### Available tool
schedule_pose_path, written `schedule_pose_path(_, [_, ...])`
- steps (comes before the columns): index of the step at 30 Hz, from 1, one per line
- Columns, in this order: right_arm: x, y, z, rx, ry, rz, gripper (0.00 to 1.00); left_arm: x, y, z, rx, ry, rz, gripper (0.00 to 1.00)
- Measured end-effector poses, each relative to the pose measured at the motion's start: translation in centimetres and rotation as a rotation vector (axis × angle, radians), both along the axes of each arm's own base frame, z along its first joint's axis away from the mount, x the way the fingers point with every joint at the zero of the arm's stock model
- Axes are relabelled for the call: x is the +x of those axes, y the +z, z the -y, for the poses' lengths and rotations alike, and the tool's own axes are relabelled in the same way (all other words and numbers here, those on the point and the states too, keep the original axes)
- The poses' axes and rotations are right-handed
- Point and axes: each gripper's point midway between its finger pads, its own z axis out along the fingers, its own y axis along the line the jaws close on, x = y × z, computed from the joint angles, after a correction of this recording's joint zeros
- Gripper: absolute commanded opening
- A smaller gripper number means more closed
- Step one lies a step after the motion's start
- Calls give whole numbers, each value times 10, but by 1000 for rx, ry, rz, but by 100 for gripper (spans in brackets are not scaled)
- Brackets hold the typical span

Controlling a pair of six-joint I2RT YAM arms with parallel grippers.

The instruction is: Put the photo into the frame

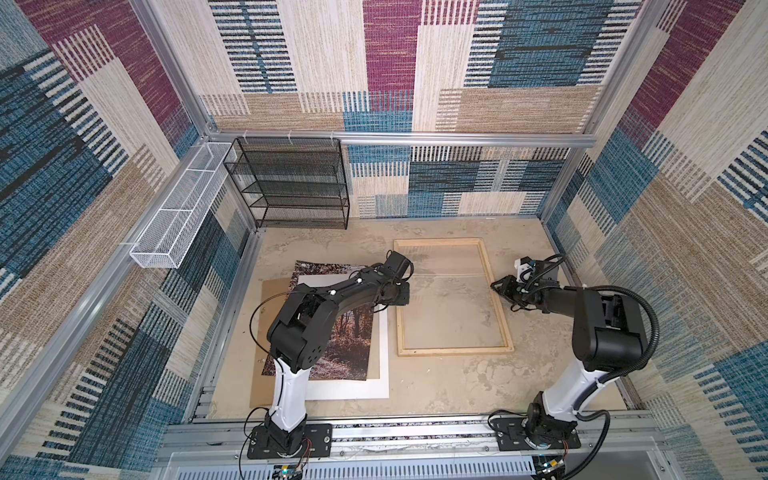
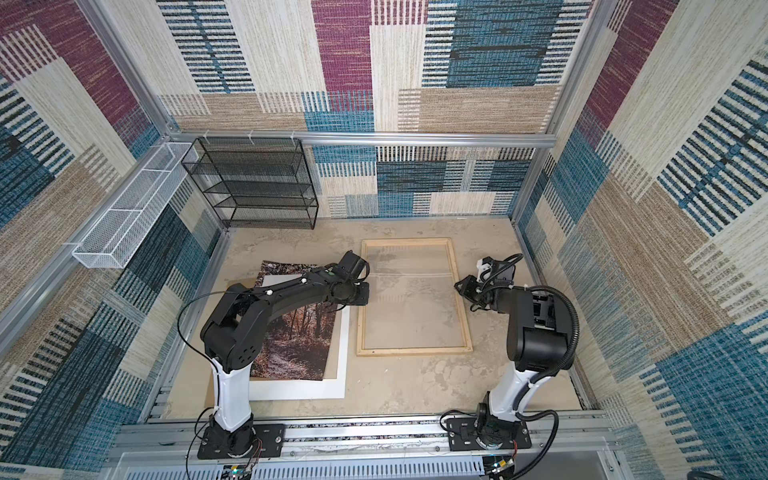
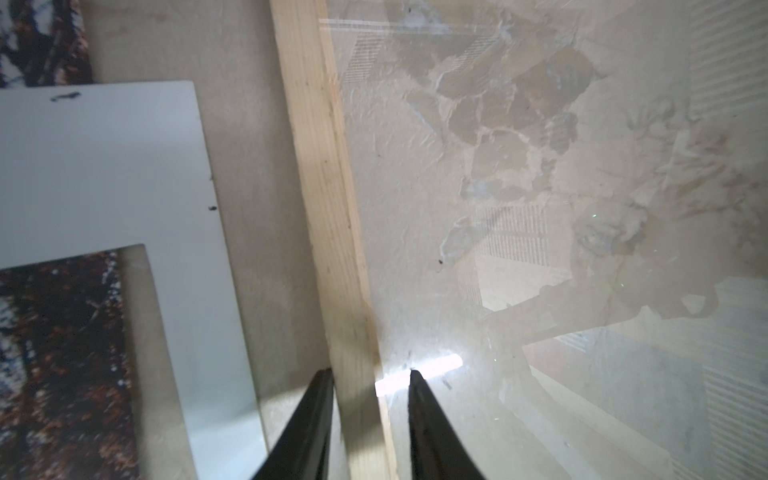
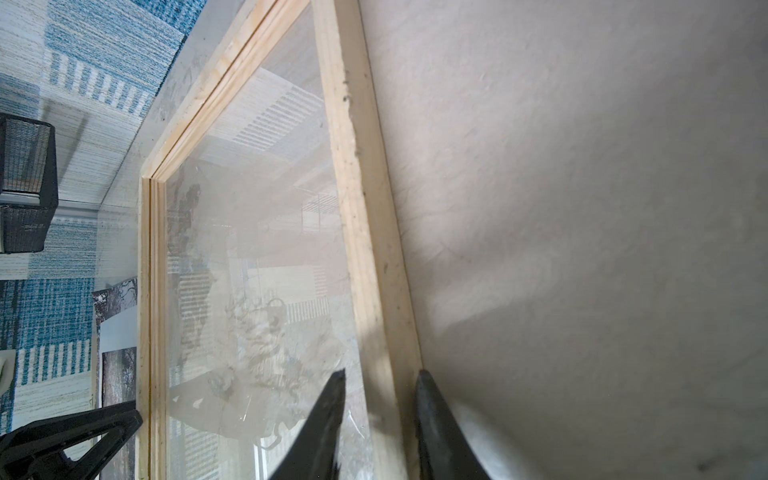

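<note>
Mottled beige tabletop (image 1: 457,386) in a booth walled with patchwork carpet (image 1: 390,62); black mesh shelf (image 1: 291,183) at upper left. The frame (image 1: 455,351) lies flat right of centre. The photo (image 1: 345,345) lies face up left of centre, overlapping a white mat (image 1: 384,353). I see the left gripper (image 3: 370,374) and right gripper (image 4: 380,374) each straddling a long frame strip, jaws narrowly parted; whether they pinch it I cannot tell.

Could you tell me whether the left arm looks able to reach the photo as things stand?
Probably yes: the photo lies open beneath that arm. But the left gripper straddles the frame rail now, and the white mat overlaps the photo's far part.
</note>
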Motion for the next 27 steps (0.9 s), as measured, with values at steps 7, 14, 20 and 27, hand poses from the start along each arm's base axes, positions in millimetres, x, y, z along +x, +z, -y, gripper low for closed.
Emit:
schedule_pose_path(7, [-17,1,-2,-12,-8,-3,31,-14,-3,-2,17,-6,-1,33])
schedule_pose_path(14, [-30,3,-5,-12,-7,-2,31,-35,-3,-5,18,-12,-8,33])
schedule_pose_path(20, [-33,4,-7,-9,-3,-1,31,-41,-2,-7,13,-3,-13,33])
schedule_pose_path(27, [-33,4,-7,-8,-1,0,31,-41,-4,-7,12,1,-16,33])
